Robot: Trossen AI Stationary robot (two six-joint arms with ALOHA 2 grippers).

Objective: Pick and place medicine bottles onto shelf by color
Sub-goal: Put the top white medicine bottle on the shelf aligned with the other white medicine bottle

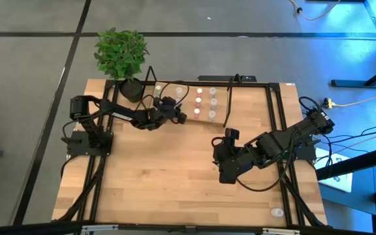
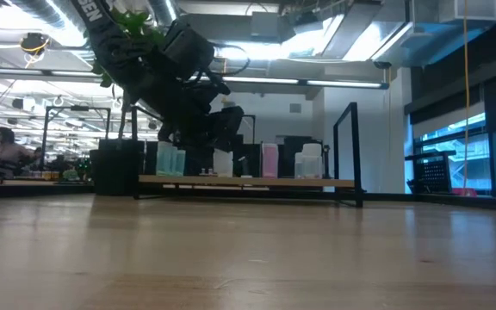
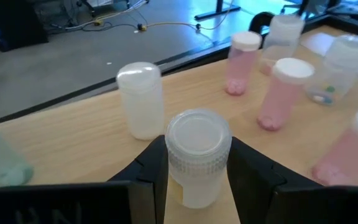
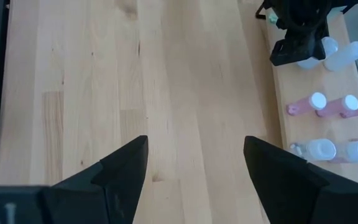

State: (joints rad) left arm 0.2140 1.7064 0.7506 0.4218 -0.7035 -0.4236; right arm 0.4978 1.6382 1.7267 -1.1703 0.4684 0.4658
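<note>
- One clear white-capped bottle (image 3: pixel 195 155) clamped in left gripper (image 3: pixel 194 168) jaws over shelf (image 1: pixel 188 116), beside like-tinted ones, for sorting.
- Right gripper (image 4: pixel 194 163): jaws apart, empty, waiting above bare surface (image 1: pixel 155 183).

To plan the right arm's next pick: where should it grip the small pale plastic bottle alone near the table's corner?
Probably its round body, from straight above with the open right gripper: the small pale bottle seems upright, nothing around.
</note>
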